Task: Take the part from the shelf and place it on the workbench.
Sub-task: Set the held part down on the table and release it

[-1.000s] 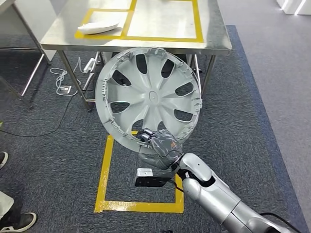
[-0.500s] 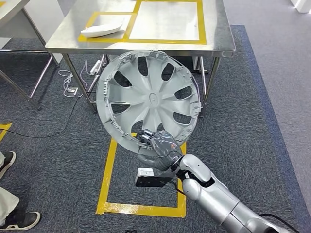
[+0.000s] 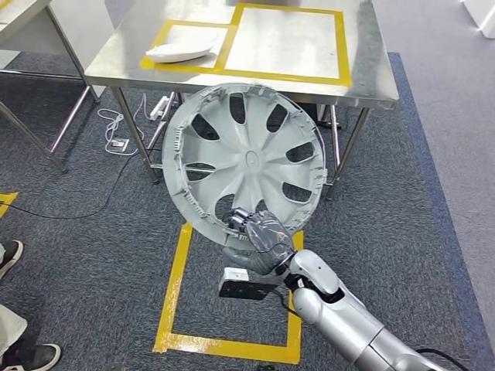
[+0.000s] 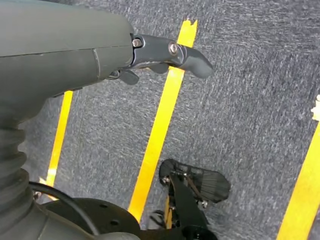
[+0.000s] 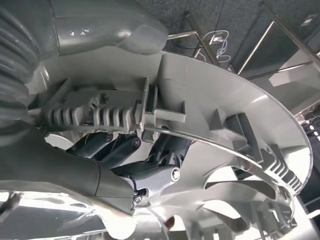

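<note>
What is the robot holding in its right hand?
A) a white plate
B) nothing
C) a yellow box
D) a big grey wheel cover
D: the right hand grips the lower rim of the big grey wheel cover, holding it up in front of the metal workbench; its fingers hook through the cover's rim in the right wrist view.

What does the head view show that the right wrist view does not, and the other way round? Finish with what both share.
Head view alone: the whole hubcap face, the workbench top with yellow tape, a white part on it, and the taped square on the carpet.
Right wrist view alone: a close look at the ribbed clips and wire ring at the hubcap's rim, with dark fingers through a gap.
Both: the right hand gripping the hubcap's rim.
</note>
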`<state>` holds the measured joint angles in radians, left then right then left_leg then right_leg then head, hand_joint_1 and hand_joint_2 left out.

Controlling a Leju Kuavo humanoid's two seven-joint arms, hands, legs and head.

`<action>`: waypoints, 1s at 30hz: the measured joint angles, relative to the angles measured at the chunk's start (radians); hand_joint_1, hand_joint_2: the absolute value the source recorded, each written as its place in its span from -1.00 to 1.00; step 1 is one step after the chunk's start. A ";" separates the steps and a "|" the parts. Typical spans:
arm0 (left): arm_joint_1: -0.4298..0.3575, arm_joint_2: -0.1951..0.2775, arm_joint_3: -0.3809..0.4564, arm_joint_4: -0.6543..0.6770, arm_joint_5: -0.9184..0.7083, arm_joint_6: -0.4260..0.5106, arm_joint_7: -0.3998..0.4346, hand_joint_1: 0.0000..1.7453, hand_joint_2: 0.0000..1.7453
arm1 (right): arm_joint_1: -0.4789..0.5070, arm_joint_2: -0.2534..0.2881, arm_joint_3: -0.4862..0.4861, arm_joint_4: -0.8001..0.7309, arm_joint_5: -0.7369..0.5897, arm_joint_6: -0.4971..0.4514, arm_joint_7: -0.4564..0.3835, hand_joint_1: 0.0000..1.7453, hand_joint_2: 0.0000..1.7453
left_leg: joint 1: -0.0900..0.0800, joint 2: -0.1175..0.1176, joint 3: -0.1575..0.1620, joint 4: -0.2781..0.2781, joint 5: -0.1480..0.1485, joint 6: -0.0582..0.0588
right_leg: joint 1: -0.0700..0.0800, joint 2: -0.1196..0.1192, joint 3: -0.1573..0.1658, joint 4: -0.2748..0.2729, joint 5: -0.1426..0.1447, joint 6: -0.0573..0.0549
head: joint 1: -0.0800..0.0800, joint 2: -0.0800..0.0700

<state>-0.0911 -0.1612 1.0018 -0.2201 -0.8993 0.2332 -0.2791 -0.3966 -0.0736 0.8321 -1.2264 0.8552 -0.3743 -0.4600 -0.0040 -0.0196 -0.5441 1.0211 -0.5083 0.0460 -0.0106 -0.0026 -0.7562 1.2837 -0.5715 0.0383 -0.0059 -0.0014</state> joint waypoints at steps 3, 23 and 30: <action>0.002 -0.001 0.001 0.000 0.001 0.000 -0.001 -1.00 1.00 | 0.009 0.000 -0.008 0.000 -0.001 -0.004 0.001 1.00 1.00 | -0.001 -0.003 0.044 0.000 -0.039 -0.008 | 0.001 0.001 0.035 -0.178 0.127 -0.006 | -0.001 0.000; 0.006 0.005 0.002 0.001 -0.008 0.003 0.000 -1.00 1.00 | 0.039 0.003 -0.038 -0.043 0.028 -0.050 0.012 1.00 1.00 | -0.017 0.008 -0.123 0.019 0.093 -0.013 | -0.006 0.011 0.313 -0.257 -0.022 -0.008 | -0.006 0.000; 0.003 0.008 0.002 0.001 -0.012 0.002 0.008 -1.00 1.00 | 0.052 0.003 -0.045 -0.045 0.022 -0.051 0.014 1.00 1.00 | -0.011 0.000 -0.016 -0.003 0.012 0.012 | -0.004 0.010 0.056 0.015 -0.131 0.005 | 0.000 0.000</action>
<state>-0.0883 -0.1531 1.0037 -0.2193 -0.9113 0.2355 -0.2714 -0.3442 -0.0706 0.7876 -1.2712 0.8777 -0.4253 -0.4457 -0.0148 -0.0199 -0.5604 1.0185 -0.4960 0.0580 -0.0149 0.0072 -0.7003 1.2984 -0.7021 0.0431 -0.0054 -0.0011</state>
